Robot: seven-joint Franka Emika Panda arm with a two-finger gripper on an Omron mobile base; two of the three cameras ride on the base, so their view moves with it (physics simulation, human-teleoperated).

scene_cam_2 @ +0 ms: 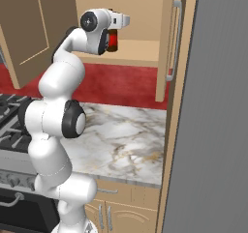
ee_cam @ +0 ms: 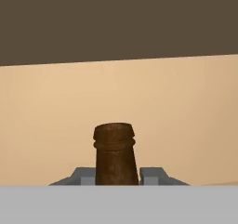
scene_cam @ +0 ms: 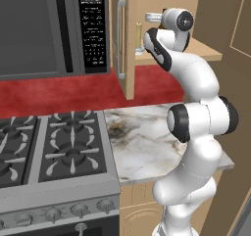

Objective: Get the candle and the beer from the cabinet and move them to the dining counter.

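- Hand (ee_cam: pixel 117 175) is closed around the neck of the beer (ee_cam: pixel 115 154), a dark brown glass bottle; in the hand view a grey finger sits tight against each side of the neck.
- Beer stands on the lower shelf of the open cabinet (scene_cam_2: pixel 140 52), its red label showing just behind the arm's wrist in the right base view.
- Candle (scene_cam: pixel 138 37), a slim pale stick, stands on the same shelf near the left door.
- Progress, as a judgement: early. The bottle is gripped but not lifted out, the candle is untouched, and nothing has reached the dining counter.
- Below the cabinet lies a short marble counter (scene_cam: pixel 142 142), beside a gas stove (scene_cam: pixel 54 147), with a microwave (scene_cam: pixel 51 29) above the stove.
- Possible obstacles: the open cabinet door (scene_cam_2: pixel 167 43) hangs close on the right, and a tall grey panel (scene_cam_2: pixel 218 111) crowds that side.
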